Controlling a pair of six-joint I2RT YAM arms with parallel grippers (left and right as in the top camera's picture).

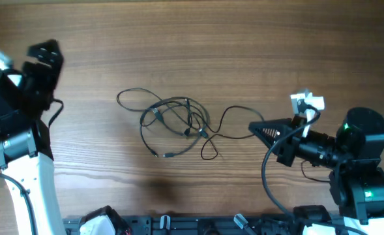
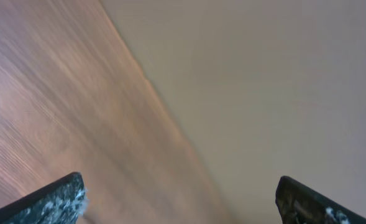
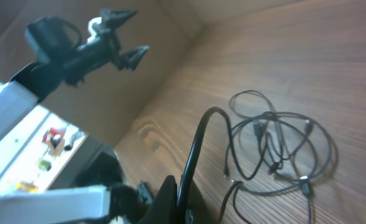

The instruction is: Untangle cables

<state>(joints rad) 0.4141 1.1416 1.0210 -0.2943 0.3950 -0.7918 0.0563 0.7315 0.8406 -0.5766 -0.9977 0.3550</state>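
The cables (image 1: 173, 121) lie as a loose black tangle at the middle of the wooden table, also seen in the right wrist view as the cables (image 3: 282, 146). One strand arcs right from the tangle into my right gripper (image 1: 253, 128). That gripper (image 3: 184, 198) is shut on this strand, which rises between its jaws and curves over to the bundle. My left gripper (image 1: 46, 52) is raised at the far left, well away from the cables. Its fingers (image 2: 55, 199) stand wide apart, so the left gripper (image 2: 179, 202) is open with nothing between them; it also shows in the right wrist view (image 3: 130, 37).
The table (image 1: 244, 39) is brown wood. A white piece (image 1: 307, 101) sits by the right arm's wrist. A thicker black arm cable (image 1: 266, 173) loops beside the right arm. The arm bases and a dark rail (image 1: 198, 225) line the front edge.
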